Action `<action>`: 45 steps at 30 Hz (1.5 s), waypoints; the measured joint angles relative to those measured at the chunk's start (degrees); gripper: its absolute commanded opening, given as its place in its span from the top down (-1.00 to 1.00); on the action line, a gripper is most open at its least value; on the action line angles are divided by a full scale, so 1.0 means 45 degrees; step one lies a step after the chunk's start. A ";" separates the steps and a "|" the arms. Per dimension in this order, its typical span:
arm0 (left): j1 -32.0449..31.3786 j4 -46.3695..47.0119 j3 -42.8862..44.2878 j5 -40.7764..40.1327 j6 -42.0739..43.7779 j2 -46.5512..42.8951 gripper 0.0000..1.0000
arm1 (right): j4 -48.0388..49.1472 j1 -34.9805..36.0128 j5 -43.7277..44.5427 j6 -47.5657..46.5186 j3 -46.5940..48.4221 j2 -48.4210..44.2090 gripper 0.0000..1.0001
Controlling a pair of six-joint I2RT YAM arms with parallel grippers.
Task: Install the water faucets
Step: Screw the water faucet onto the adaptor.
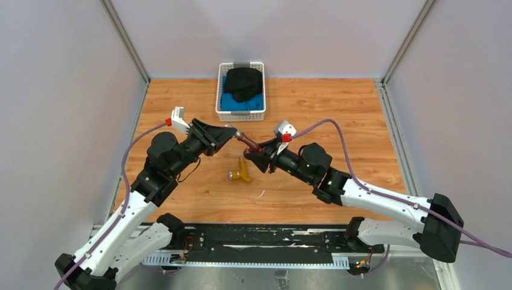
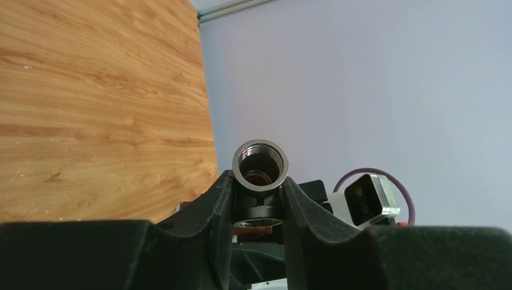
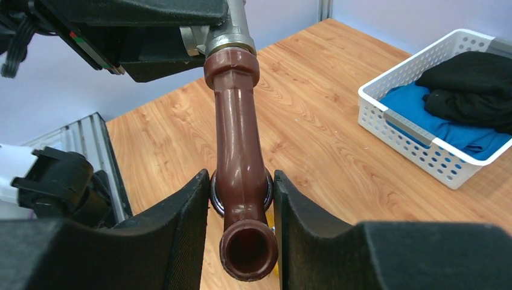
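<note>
While the right gripper (image 3: pixel 240 193) clamps the brown faucet (image 3: pixel 235 133), that tap's long axis runs far-left from its fingers, straight into the fitting (image 2: pixel 261 162) clenched by the left gripper (image 2: pixel 258 184) (brass faucet (image 1: pixel 243 173) lies loose, nearer).

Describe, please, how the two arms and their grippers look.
The left arm and right arm have white links and black joints. A purple cable with a red plug runs along each. Left gripper and right gripper have black tapered fingers.
</note>
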 measured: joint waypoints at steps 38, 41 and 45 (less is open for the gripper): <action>0.0253 0.4473 -0.1778 0.0665 0.1753 0.0194 1.00 | 1.2420 -0.4828 -0.9777 2.2770 -0.0704 0.4964 -0.41; 0.0262 0.3915 -0.1729 0.0816 0.1622 0.0321 1.00 | 1.2386 -0.5013 -0.9768 2.2775 -0.1205 0.4716 -0.43; 0.0277 0.3147 -0.1360 0.0869 0.1622 0.0495 1.00 | 1.2288 -0.5353 -0.9680 2.2702 -0.1486 0.4323 -0.45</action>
